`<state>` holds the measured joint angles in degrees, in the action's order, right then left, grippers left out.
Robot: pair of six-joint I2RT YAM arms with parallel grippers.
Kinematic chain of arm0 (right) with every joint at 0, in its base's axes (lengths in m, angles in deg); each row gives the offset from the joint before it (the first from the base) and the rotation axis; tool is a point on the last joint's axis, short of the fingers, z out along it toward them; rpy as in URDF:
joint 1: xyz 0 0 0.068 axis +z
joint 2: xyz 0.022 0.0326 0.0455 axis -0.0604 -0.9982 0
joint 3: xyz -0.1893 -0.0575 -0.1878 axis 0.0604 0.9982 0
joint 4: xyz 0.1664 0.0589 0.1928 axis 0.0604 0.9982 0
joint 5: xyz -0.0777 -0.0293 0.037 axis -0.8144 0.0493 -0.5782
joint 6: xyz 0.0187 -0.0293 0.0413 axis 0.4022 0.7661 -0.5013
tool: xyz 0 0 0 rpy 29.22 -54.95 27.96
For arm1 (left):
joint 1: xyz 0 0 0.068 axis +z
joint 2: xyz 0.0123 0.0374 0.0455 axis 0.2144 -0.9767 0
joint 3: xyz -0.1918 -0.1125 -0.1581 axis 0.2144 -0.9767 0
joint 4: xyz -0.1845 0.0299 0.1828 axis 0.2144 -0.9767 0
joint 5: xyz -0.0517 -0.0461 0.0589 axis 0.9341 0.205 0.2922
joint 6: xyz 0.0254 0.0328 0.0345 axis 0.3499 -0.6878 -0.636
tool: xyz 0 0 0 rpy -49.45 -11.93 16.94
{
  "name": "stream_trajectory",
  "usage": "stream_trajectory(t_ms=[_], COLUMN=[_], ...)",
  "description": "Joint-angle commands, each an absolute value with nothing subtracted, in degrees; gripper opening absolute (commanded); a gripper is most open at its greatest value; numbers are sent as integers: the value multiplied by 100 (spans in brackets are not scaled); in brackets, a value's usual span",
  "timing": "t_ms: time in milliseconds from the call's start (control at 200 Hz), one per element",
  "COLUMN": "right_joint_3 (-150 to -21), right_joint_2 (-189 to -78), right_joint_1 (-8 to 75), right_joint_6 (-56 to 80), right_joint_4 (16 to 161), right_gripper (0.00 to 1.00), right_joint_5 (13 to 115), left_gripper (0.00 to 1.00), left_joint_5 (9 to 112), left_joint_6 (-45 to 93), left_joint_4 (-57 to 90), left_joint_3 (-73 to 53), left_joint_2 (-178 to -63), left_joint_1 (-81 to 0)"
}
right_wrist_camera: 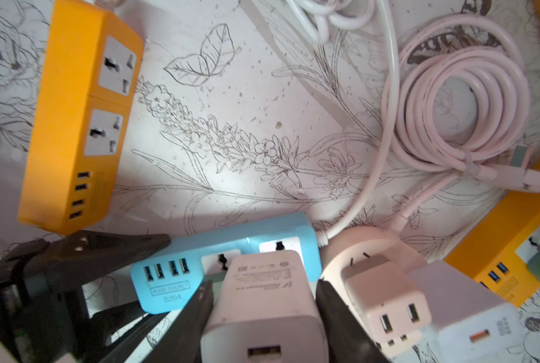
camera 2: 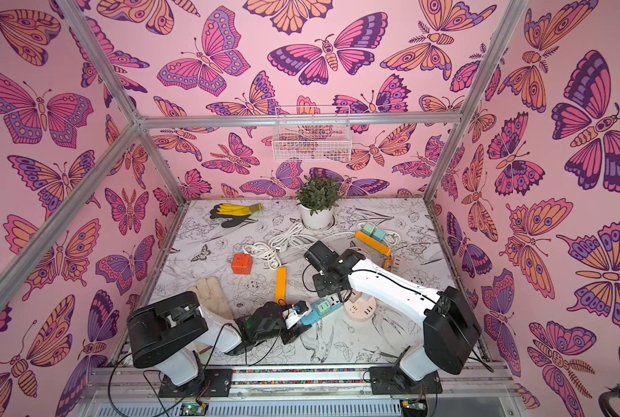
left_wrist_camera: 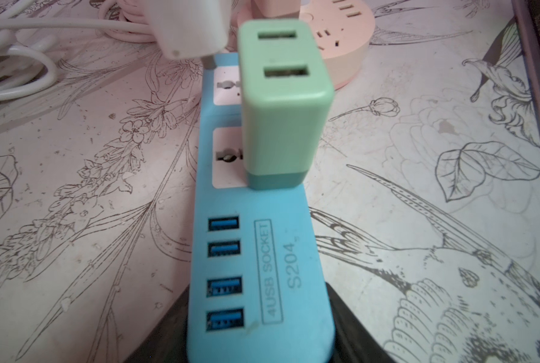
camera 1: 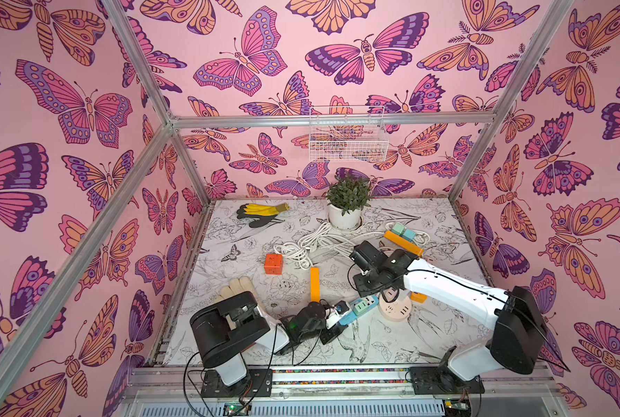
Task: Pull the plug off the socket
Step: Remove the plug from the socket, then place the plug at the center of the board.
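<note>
Walls (camera 1: pixel 265 54): pink butterfly paper. The table carries a matte white cloth (left_wrist_camera: pixel 419 157) with ink line drawings of flowers and birds, flecked with grit.

Strip (left_wrist_camera: pixel 256 251): a smooth blue plastic bar with rounded edges. It has four USB ports at one end, then two white-faced sockets. The left gripper (left_wrist_camera: pixel 259 333) is clamped across the USB end, with a black finger (left_wrist_camera: pixel 350 320) on each side. The bar lies flat, sockets up, and its long axis runs straight away from this gripper.

Plug (right_wrist_camera: pixel 262 314): a white boxy adapter with rounded corners and one USB port in its top. The right gripper (right_wrist_camera: pixel 264 284) is closed on it, a finger pressed to each flank. The plug sits over the socket farthest from the left gripper. Its long axis stands off the strip's face, slightly tilted. A bare metal prong (left_wrist_camera: pixel 209 61) shows beneath it; we cannot tell whether the tip is in the socket.

Around: a blocky green adapter (left_wrist_camera: pixel 281 103) stands in the socket between the left gripper and the plug, just beside the plug. Just past the right gripper, a round pink hub (left_wrist_camera: pixel 334 41) carries a pink adapter (right_wrist_camera: pixel 385 298), close to one right finger. Farther out lie an orange strip (right_wrist_camera: pixel 80 119) and a coiled pink cable (right_wrist_camera: pixel 460 103).
</note>
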<state>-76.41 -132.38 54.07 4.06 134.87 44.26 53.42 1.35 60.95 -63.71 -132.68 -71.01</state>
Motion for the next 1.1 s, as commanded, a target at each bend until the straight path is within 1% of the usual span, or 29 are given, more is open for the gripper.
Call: stream_trajectory(t_ms=[0, 70, 165, 210, 245, 290, 345, 451, 526, 566, 591, 746, 851, 946, 1071, 1097], right_joint_3=[-7831, -7858, -7783, -7673, -7522, -7237, -6758, -5878, -5544, -5439, -5395, -5426, -5734, -6035, -6846, -7037], right_joint_2=[-13236, -13126, -12725, -12433, -12131, -11723, -11212, -10429, -10242, -10239, -10268, -10879, -11639, -12456, -13480, -13828], right_joint_1=[5567, 5567, 5505, 5427, 5350, 5240, 5060, 4817, 4664, 4629, 4633, 4633, 4643, 4795, 5164, 5248], right_joint_6=[323, 267, 273, 269, 226, 102, -123, -662, -960, -1109, -1181, -1542, -1567, -1688, -1563, -1543], right_joint_4=[13177, 13012, 12939, 12834, 12704, 12404, 11839, 10663, 10042, 9723, 9546, 8614, 8302, 7870, 7972, 8018], right_gripper=[6, 6, 6, 6, 7, 7, 8, 9, 9, 10, 10, 10, 10, 10, 10, 10], right_joint_5=[4631, 4552, 4251, 4264, 4352, 4632, 5086, 5848, 6334, 6527, 6615, 7134, 7500, 7698, 7691, 7676], left_gripper=[58, 59, 65, 70, 78, 86, 92, 94, 94, 97, 99, 99, 99, 99, 99, 99], left_joint_5=[5714, 5728, 5638, 5524, 5411, 5256, 5093, 4815, 4542, 4367, 4238, 4161, 3981, 3857, 4042, 4094], left_joint_6=[-88, -101, -59, 45, 138, 284, 414, 677, 943, 1208, 1467, 2941, 3411, 3581, 3595, 3599], left_joint_4=[5423, 5236, 5231, 5237, 5272, 5285, 5220, 4261, 3368, 2962, 2746, 1325, 513, -141, -665, -704], left_joint_3=[-6181, -6165, -6263, -6312, -6358, -6359, -6573, -6368, -6082, -6010, -5970, -5757, -5472, -5103, -4610, -4564], left_joint_2=[-13513, -13509, -13336, -13175, -13013, -12671, -12203, -11049, -9913, -9325, -8937, -6491, -5340, -4978, -5228, -5290], left_joint_1=[-7182, -7183, -7183, -7183, -7186, -7184, -7186, -7182, -7175, -7154, -7123, -6490, -6236, -6211, -6219, -6216])
